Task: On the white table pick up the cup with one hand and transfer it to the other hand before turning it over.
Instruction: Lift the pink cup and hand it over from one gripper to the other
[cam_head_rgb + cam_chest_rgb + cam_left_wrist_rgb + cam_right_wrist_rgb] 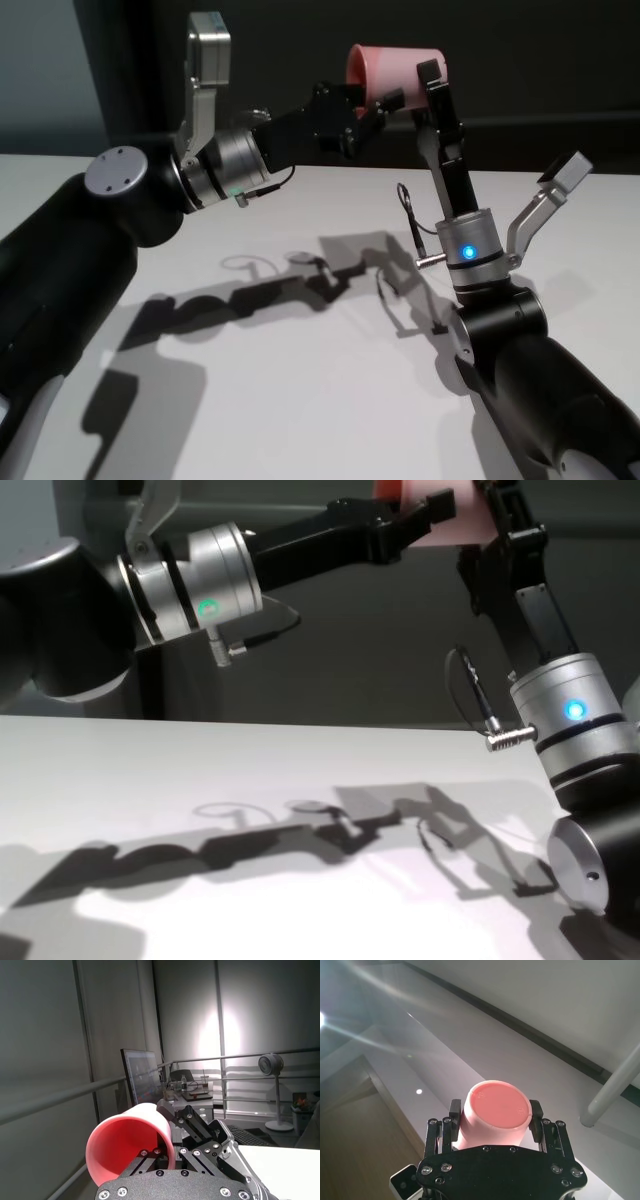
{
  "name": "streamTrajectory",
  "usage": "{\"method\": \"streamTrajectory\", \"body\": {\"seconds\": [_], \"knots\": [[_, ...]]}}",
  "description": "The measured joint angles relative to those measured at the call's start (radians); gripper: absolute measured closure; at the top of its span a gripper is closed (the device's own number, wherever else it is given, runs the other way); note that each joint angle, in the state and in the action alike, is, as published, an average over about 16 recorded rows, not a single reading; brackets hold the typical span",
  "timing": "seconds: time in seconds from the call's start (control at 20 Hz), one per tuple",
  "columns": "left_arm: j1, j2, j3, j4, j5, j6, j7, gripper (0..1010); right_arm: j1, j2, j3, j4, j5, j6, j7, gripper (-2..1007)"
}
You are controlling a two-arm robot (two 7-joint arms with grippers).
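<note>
both hands' jaws pinch the cup high over the white table, well apart from it.

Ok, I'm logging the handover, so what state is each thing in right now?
cup: held in the air above the table, lying on its side, gripped from both sides.
left gripper: shut on the cup near its rim.
right gripper: shut on the cup, fingers either side of its base.
white table: only shadows of the arms on it.
</note>
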Motion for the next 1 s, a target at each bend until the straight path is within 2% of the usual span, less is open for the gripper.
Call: {"method": "streamTrajectory", "body": {"seconds": [0.65,1.0], "knots": [[0.0,0.0,0.0,0.0,0.0,0.0,0.0,945,0.0,0.0,-0.001,0.001,0.001,0.0,0.001,219],[0.0,0.0,0.0,0.0,0.0,0.0,0.001,849,0.0,0.0,-0.001,0.001,0.0,0.0,0.002,219]]}}
